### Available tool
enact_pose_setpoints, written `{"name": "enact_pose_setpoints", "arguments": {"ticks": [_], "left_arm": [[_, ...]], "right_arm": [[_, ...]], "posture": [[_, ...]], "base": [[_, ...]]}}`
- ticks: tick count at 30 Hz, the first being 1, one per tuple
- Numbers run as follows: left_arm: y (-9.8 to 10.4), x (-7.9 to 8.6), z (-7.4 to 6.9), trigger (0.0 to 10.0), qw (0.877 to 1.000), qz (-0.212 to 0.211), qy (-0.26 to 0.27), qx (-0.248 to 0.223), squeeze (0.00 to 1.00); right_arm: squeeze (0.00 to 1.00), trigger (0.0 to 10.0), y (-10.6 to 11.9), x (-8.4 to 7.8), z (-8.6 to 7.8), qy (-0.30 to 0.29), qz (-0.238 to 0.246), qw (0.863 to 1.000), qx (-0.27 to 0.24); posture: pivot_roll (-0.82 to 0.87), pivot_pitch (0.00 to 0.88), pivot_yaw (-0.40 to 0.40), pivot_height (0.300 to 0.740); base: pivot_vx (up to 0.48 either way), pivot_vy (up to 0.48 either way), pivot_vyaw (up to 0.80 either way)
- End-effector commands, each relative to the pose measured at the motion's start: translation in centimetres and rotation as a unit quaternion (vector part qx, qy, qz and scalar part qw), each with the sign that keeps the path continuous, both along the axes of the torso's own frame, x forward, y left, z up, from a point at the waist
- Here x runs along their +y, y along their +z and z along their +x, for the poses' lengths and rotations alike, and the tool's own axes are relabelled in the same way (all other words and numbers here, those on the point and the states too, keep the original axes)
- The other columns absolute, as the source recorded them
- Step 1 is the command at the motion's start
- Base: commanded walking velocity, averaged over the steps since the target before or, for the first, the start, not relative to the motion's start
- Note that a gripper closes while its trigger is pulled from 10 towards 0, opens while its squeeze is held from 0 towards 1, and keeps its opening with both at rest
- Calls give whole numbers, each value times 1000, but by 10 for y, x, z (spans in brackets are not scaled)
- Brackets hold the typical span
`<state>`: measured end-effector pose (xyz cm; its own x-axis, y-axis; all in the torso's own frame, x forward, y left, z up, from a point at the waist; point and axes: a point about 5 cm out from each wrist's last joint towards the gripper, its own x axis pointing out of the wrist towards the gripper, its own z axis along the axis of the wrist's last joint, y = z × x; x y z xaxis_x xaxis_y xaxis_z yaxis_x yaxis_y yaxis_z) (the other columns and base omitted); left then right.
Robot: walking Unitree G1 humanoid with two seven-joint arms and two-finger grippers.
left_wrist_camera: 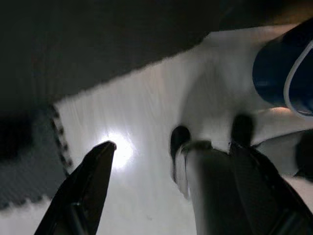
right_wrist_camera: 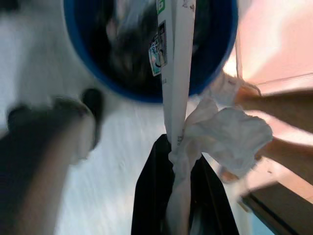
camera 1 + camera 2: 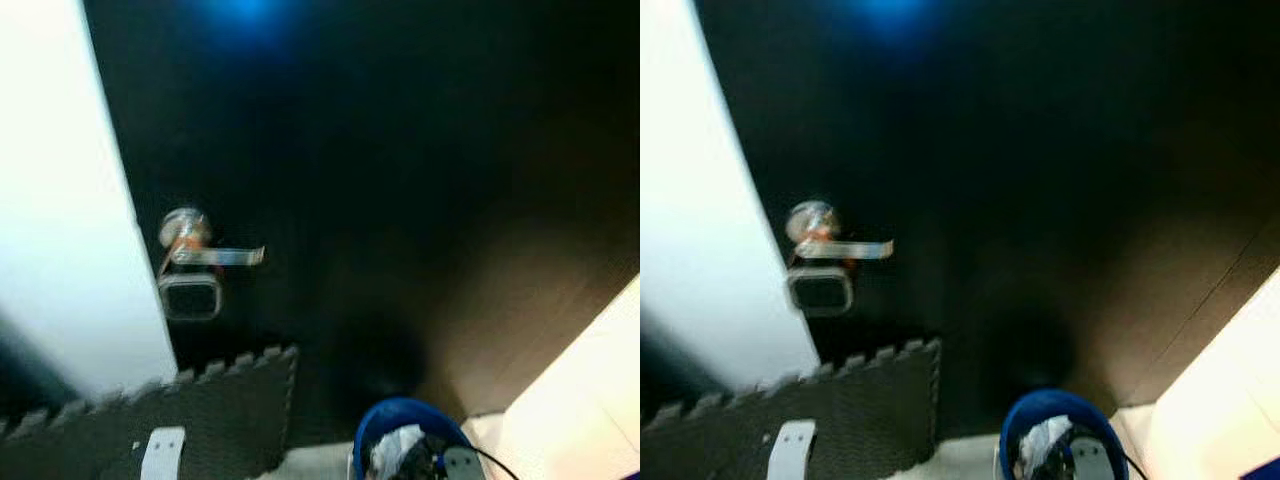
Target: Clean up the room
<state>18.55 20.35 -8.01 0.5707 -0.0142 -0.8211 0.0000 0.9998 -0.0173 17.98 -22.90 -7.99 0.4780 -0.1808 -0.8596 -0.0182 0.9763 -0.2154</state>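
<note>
- A dark door [image 3: 400, 180] is seen close ahead in the head views, badly blurred; a silver lever handle [image 3: 215, 256] and a square lock plate [image 3: 190, 296] below it are mounted near the door's left edge.
- A bright white wall [image 3: 60, 200] is shown to the left of the door.
- A dark interlocking foam mat [image 3: 200, 410] is laid on the floor at lower left, with a white part of the robot's left arm seen above it.
- A blue bucket [image 3: 400, 420] is seen at the bottom edge, right of the mat, with crumpled whitish trash inside.
- The right gripper [image 2: 183, 196] is clenched on a long white paper wrapper [image 2: 177, 63] with a printed label; a crumpled white tissue [image 2: 227, 134] is bunched against the wrapper just beside the fingers.
- The wrapper's far end is held over the bucket's rim [image 2: 88, 63], reaching into the opening.
- The left gripper [image 1: 171, 161] is held released over glossy white floor [image 1: 142, 107], fingers spread apart with nothing between them.
- In the left wrist view the mat's toothed edge [image 1: 61, 142] is seen beside one finger, and the bucket's blue wall at the far corner.
- A robot leg [image 2: 44, 142] is seen blurred beside the bucket.
</note>
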Motion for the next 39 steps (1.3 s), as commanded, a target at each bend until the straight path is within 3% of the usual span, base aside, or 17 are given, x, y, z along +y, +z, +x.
{"name": "enact_pose_setpoints", "arguments": {"ticks": [1,2,4,5,8,10,14,18,25,30,39], "left_arm": [[-6,-7,-11,10000,999,-6,-22,24,0],[-6,-7,-11,10000,999,-6,-22,24,0],[-6,-8,-10,10000,1000,-10,-15,20,0],[-6,-8,-10,10000,1000,-10,-15,20,0],[-6,-10,-8,10000,1000,-20,5,14,0],[-6,-11,-8,10000,1000,-21,0,15,0],[-7,-14,-10,10000,999,-29,-7,17,0],[-8,-13,-14,10000,999,-29,-6,23,0],[-12,-11,-24,10000,999,-29,-26,37,0],[-14,-10,-28,10000,998,-28,-24,45,0],[-14,-9,-29,10000,999,-28,-11,43,0]], "right_arm": [[0,10000,9,-5,15,-2,-8,1000,-28],[0,10000,9,-5,15,-2,-8,1000,-28],[0,10000,21,-2,38,10,-8,998,-61],[0,10000,21,-2,38,10,-8,998,-61],[0,10000,38,5,66,23,0,995,-101],[0,10000,41,7,70,27,3,994,-107],[0,10000,48,27,86,85,7,990,-111],[0,10000,50,37,91,119,-10,987,-107],[0,10000,50,38,91,145,-47,985,-84],[0,10000,46,35,86,151,-66,985,-57],[0,10000,32,34,68,168,-67,983,1]], "posture": [[57,17,-52,740],[57,17,-52,740],[52,23,-50,740],[52,23,-50,740],[57,30,-56,740],[57,30,-56,740],[62,38,-55,740],[64,42,-55,740],[83,56,-53,740],[84,61,-49,740],[85,67,-45,740]], "base": [[262,-398,0],[262,-398,0],[262,-398,0],[262,-398,0],[0,0,0],[0,0,0],[0,0,0],[0,0,0],[0,-131,0],[0,-456,0],[0,0,0]]}}
